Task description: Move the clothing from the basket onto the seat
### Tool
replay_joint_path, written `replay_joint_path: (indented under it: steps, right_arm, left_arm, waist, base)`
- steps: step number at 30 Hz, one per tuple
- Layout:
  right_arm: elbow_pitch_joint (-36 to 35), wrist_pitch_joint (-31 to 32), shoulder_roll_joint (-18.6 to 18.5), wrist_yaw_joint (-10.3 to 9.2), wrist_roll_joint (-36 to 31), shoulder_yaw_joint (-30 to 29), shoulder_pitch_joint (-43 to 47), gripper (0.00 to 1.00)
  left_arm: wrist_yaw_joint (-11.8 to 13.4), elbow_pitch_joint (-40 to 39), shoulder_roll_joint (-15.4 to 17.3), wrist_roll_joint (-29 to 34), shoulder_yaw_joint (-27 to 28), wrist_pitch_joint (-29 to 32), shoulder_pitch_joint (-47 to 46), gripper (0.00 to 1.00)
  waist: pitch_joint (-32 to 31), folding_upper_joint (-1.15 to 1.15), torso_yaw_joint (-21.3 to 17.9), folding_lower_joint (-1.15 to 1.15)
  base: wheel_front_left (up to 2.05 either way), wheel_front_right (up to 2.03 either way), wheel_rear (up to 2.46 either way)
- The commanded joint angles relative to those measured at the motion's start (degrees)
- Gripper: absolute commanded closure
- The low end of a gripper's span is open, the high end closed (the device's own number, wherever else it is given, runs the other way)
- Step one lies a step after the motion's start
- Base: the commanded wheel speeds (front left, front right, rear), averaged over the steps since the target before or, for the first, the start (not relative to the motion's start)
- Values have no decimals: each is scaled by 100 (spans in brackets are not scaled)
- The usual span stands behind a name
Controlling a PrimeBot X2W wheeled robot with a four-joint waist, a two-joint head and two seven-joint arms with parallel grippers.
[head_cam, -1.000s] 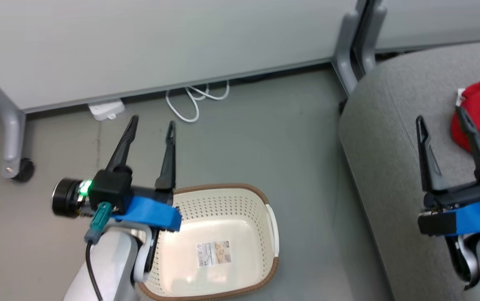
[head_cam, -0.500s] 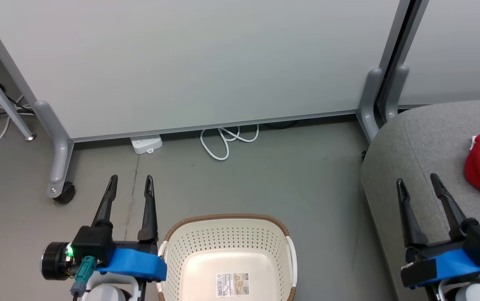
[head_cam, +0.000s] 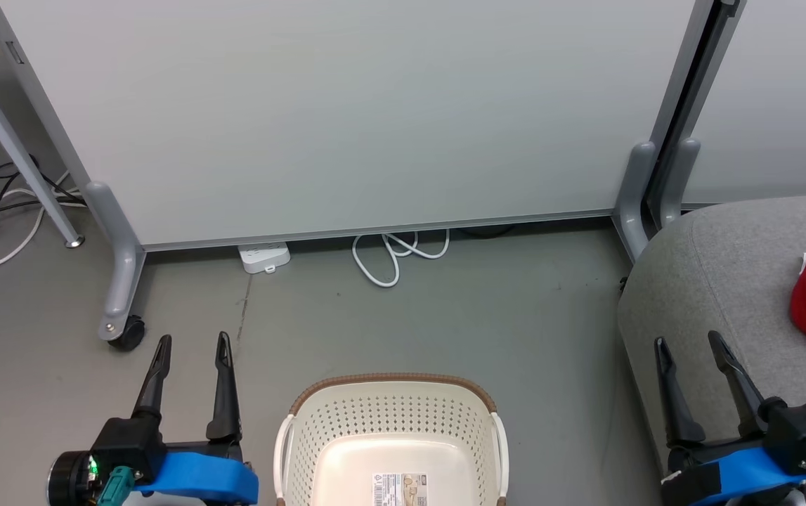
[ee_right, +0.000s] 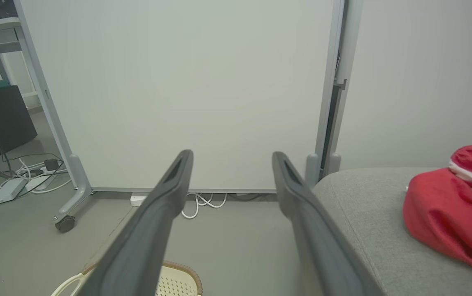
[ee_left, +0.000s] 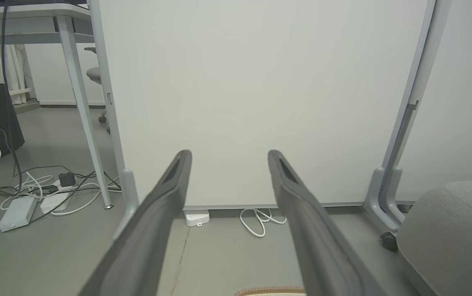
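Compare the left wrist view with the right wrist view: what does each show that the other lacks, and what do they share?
The left wrist view adds a grey office chair in the background at the upper left. The right wrist view adds the red clothing lying on the seat, and the perforated wall of the basket. Both share the white partition, the coiled white cable, the grey seat and the basket's brown rim. Each looks along its own open gripper: left gripper, right gripper.

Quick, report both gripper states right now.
Left gripper: open, holding nothing.
Right gripper: open, holding nothing.
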Motion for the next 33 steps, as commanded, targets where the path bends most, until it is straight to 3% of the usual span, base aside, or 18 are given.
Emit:
replay_joint_path:
  steps: [1, 14, 15, 20, 33]
  right_arm:
    - [19, -3, 27, 1, 33, 8, 81, 0]
    - [84, -3, 68, 1, 75, 10, 82, 0]
    - [73, 0, 58, 0, 27, 10, 5, 100]
    - [297, 14, 75, 0, 30, 15, 27, 100]
    - [331, 401, 106, 0, 1469, -83, -89, 100]
  left_arm:
    - [-36, -20, -24, 43, 36, -16, 57, 0]
    - [17, 41, -32, -43, -64, -16, 60, 0]
    - [7, 34, -24, -57, -42, 1, 56, 100]
    - [9, 246, -27, -60, -36, 36, 185, 100]
    - [-68, 280, -28, -1483, 143, 407, 56, 100]
  waist:
    - [-13, -1, 17, 1]
    - [-39, -1, 52, 1]
    - [-40, -1, 52, 1]
    - [-40, -1, 53, 1]
    - [-25, -1, 5, 1]
  base:
    - [0, 0, 0]
    - [0, 0, 0]
    - [0, 0, 0]
    - [0, 0, 0]
    - [0, 0, 0]
